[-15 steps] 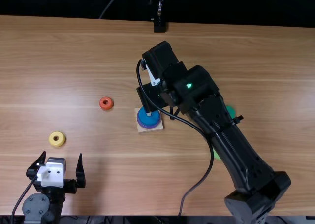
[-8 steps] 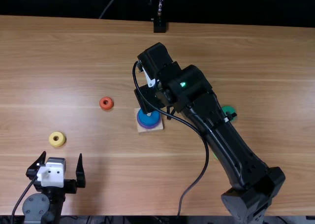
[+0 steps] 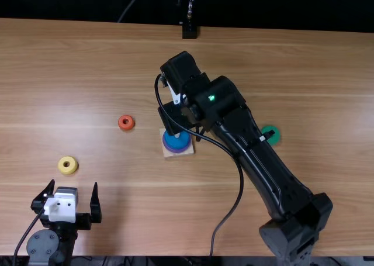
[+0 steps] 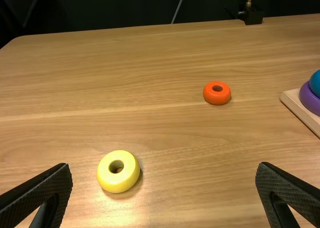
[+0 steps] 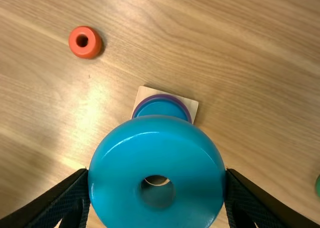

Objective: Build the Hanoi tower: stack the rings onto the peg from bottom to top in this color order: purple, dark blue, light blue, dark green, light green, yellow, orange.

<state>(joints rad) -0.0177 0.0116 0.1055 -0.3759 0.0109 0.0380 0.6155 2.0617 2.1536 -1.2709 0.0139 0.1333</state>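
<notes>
Light blue ring (image 5: 157,153): clamped in the jaws of my right gripper (image 5: 156,173), one side each, across its full width. It hangs above the surface (image 3: 87,73), close to the wooden base (image 5: 145,92); I judge it is over the peg.

Handling, my guess: light, stiff, tough enough to take a firm squeeze. The glossy, rounded wall is the catch. Gripped above or below its widest line, it could slip or tip. Best hold is where the jaws have it, on opposite outer sides at the fattest part, with the centre hole open to take the peg. A tilt would make the hole bind, so I'd want it level and centred before lowering, then a small, even release.

On the base: purple ring (image 3: 177,151) at the bottom, dark blue ring (image 3: 177,142) on top of it. Order good so far; I take the step in hand as bringing over the third ring.

Outward from there: orange ring (image 3: 126,123) flat to the left of the base. Yellow ring (image 3: 68,165) farther left and nearer me. A green ring (image 3: 270,135) off to the right, beside the right arm (image 3: 257,152); I won't swear to which green.

Left gripper (image 3: 73,186) at the near left, jaws apart, nothing between them. Yellow is the closest ring to it, but two greens should go on first.
</notes>
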